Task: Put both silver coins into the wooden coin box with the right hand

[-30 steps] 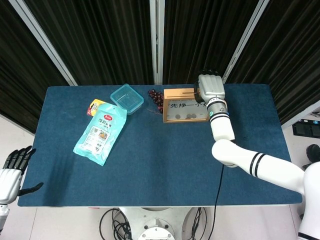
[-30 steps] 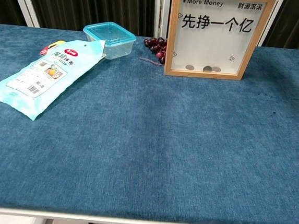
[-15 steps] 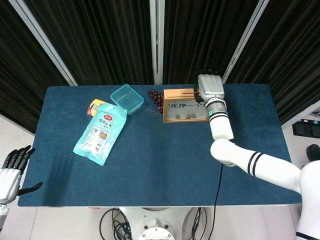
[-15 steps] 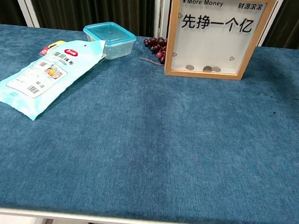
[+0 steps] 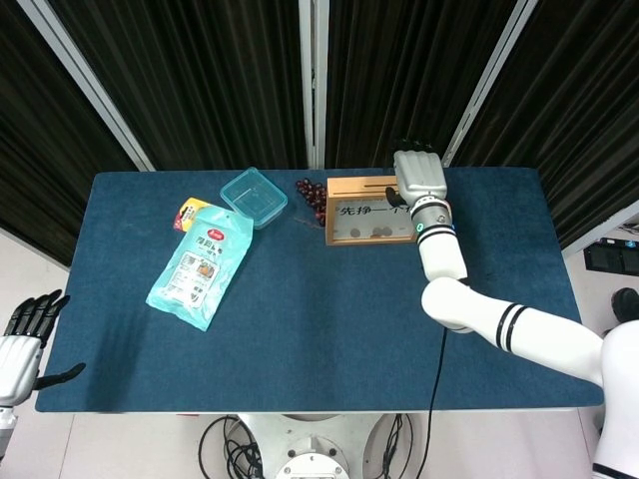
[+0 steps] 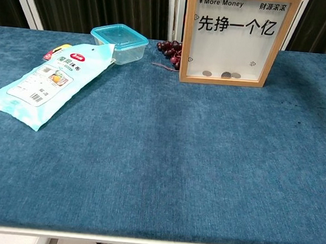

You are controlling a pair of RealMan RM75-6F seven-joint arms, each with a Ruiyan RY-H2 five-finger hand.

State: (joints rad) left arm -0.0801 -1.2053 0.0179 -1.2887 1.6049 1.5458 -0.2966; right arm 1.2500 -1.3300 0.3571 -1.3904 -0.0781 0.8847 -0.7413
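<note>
The wooden coin box (image 5: 367,212) stands upright at the back of the blue table (image 5: 319,329), its glass front facing me. In the chest view the coin box (image 6: 234,38) shows three coins (image 6: 226,75) lying at the bottom behind the glass. My right hand (image 5: 419,177) hovers over the box's top right corner, back toward the camera, its fingers pointing toward the far side and mostly hidden. Whether it holds a coin cannot be told. My left hand (image 5: 22,337) hangs off the table's near left corner, fingers spread and holding nothing. The chest view shows neither hand.
A light-blue pack of cleaning cloths lies at the left, with a small yellow packet (image 5: 185,213) under its far end. A teal-lidded plastic container (image 5: 254,197) and a bunch of dark grapes (image 5: 312,198) sit just left of the box.
The right hand has edged slightly to the left above the box top. The coins in the box and the other objects have not moved.
</note>
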